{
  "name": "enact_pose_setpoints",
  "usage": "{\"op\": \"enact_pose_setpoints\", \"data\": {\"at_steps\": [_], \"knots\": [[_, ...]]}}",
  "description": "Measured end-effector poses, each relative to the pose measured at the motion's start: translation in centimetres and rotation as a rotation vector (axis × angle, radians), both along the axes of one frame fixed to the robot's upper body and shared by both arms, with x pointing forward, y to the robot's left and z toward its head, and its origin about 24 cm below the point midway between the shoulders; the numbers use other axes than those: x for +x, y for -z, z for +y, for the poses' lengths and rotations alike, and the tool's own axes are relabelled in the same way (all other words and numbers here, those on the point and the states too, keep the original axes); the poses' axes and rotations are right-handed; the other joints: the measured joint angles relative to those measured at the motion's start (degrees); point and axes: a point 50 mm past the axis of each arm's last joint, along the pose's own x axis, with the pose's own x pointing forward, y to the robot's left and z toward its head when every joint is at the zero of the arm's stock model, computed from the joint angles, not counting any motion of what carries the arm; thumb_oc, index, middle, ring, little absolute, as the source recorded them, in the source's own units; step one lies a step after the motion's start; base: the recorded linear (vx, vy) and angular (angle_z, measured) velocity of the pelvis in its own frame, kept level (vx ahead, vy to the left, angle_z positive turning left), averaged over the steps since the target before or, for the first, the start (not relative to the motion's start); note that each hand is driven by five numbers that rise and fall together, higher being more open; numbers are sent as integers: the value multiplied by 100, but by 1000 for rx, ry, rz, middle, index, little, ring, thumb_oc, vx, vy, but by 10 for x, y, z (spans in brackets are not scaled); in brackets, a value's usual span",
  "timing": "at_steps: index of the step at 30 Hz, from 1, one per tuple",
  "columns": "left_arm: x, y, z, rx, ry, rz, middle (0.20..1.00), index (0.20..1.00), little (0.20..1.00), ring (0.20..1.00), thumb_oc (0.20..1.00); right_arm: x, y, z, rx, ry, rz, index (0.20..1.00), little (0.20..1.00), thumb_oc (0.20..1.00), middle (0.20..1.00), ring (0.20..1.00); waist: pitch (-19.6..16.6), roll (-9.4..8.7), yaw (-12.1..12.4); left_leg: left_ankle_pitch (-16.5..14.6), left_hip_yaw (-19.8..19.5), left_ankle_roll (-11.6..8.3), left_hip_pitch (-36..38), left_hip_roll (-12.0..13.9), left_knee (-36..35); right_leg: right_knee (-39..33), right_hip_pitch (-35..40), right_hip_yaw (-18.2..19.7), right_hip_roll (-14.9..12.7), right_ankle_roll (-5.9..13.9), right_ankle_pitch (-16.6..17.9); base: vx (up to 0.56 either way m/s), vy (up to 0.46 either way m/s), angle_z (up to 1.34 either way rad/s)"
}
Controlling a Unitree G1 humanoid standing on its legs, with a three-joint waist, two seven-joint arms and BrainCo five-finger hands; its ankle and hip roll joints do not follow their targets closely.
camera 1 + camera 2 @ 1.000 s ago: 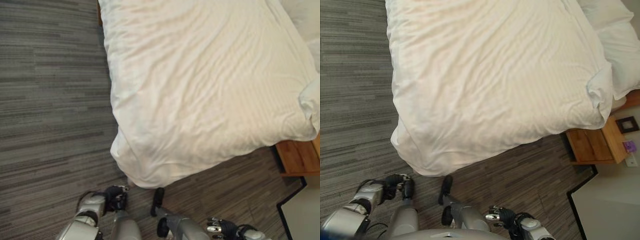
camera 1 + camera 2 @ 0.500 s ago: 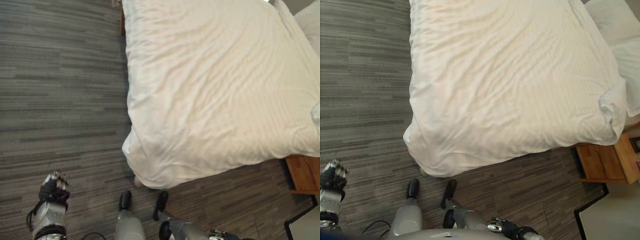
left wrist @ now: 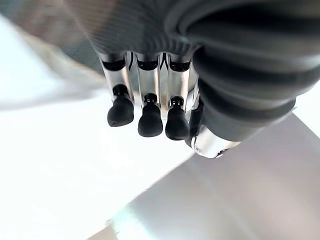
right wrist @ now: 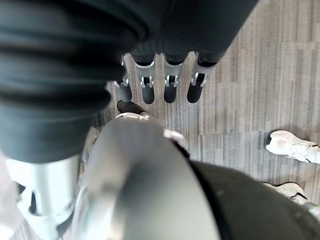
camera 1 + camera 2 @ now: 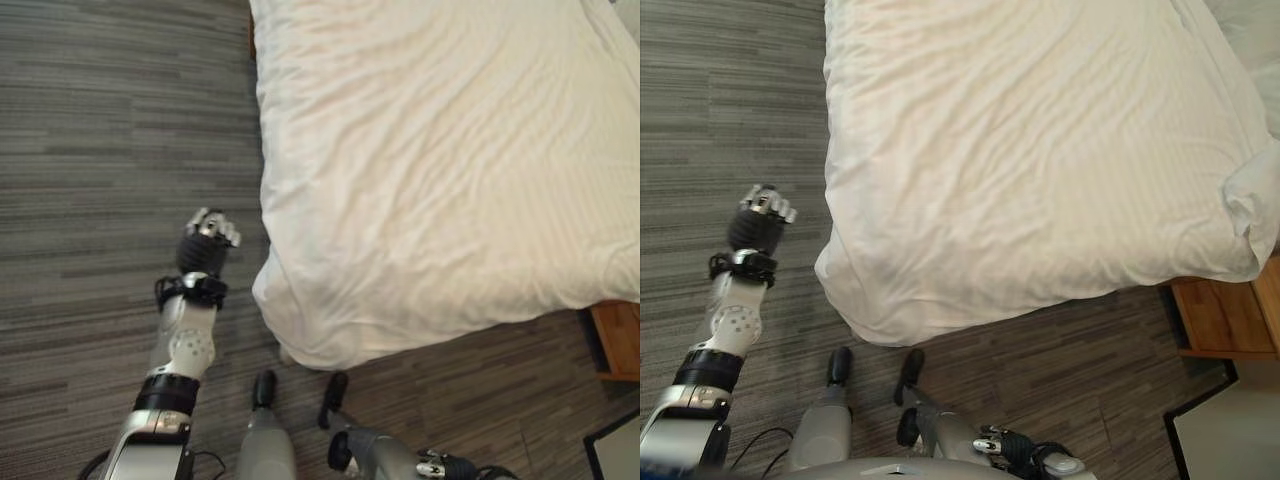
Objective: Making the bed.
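A white duvet covers the bed and takes up most of the far and right part of the scene. It is creased all over, with faint woven stripes. Its near left corner bulges out and hangs down toward the grey striped carpet. At the right edge of the bed, a fold of the duvet is bunched up. Just beside that fold, a wooden bedside table stands on the near right. A strip of pillow shows at the far right corner.

The left hand is raised over the carpet, to the left of the duvet's near left corner. It is near the hanging edge but apart from it. Its fingers are curled inward, with the dark tips tucked close together. They hold nothing.

The right hand is low at the near edge of the scene, well apart from the bed, and hangs over the carpet. In its own wrist view, its fingers point downward side by side, loosely extended and empty. Past them in that view, a person's white shoes stand on the carpet.
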Motion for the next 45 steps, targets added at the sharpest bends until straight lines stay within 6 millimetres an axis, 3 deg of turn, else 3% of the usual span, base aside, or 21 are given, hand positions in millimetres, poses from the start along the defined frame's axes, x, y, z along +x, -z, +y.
{"op": "enact_pose_setpoints", "data": {"at_steps": [6,14,16,25,29,31,32,34,36,39,42,45], "knots": [[11,15,6,12,14,117,200,200,200,200,200,2,-1,2,8,-17,-4,1000,1000,1000,1000,1000,43,-143,-176,3,14,4,-82,-2,5,2,-88,17,6,-15,15,3,4,-1],[7,35,37,28,-87,253,200,200,200,200,200,4,-1,3,10,-27,-5,1000,1000,1000,1000,1000,49,-309,-301,-5,157,-5,-221,31,-14,2,-296,161,39,-12,42,13,3,-9],[0,46,48,42,-126,321,200,200,200,200,200,5,-1,3,9,-31,-9,1000,1000,1000,1000,1000,48,-351,-340,1,158,3,-247,52,-13,3,-325,163,60,-12,47,37,0,-1],[-33,95,50,98,-128,526,200,200,200,200,200,18,-4,7,-4,-57,-43,1000,1000,1000,1000,1000,36,-386,-393,-6,183,-5,-277,69,-21,3,-374,217,83,-11,48,16,3,-1],[-93,141,70,112,-204,762,200,200,200,200,200,28,-6,8,-9,-62,-69,1000,1000,1000,1000,1000,38,-383,-386,-19,206,-23,-276,83,-21,2,-386,260,96,-11,48,9,8,-4],[-117,154,79,99,-254,835,200,200,200,200,200,30,-7,8,-11,-60,-79,1000,1000,1000,1000,1000,45,-374,-372,-20,206,-25,-275,87,-21,1,-386,265,99,-11,48,0,0,0],[-144,164,89,60,-340,900,200,200,200,200,200,32,-8,8,-19,-57,-88,1000,1000,1000,1000,1000,52,-365,-333,-25,212,-32,-275,88,-21,0,-391,276,104,-12,48,0,0,0],[-167,170,99,57,-393,956,200,200,200,200,200,32,-8,8,-25,-53,-92,1000,1000,1000,1000,1000,113,-280,-206,-18,204,-25,-278,85,-21,-1,-387,280,97,-12,47,9,-8,2],[-187,164,120,21,-549,947,200,200,200,200,200,32,-9,9,-21,-51,-104,1000,1000,1000,1000,1000,126,-240,-127,-41,186,-62,-277,91,-17,-20,-375,263,97,-12,46,12,-23,5],[-199,149,145,-24,-740,879,200,200,200,200,200,27,-7,8,-27,-44,-96,1000,1000,1000,1000,1000,152,-183,53,-40,178,-61,-278,89,8,-26,-357,259,91,-7,40,0,-12,2],[-190,128,162,-102,-899,724,200,200,200,200,200,20,-5,8,-38,-31,-83,1000,1000,1000,1000,1000,141,-48,114,-39,144,-59,-262,89,55,-26,-289,223,77,-8,41,18,-5,8],[-164,115,157,-85,-877,622,200,200,200,200,200,20,-3,2,-71,-3,-81,1000,1000,1000,1000,1000,107,127,133,-21,124,-33,-175,55,63,-1,-181,193,45,-34,60,-3,29,7]]}}
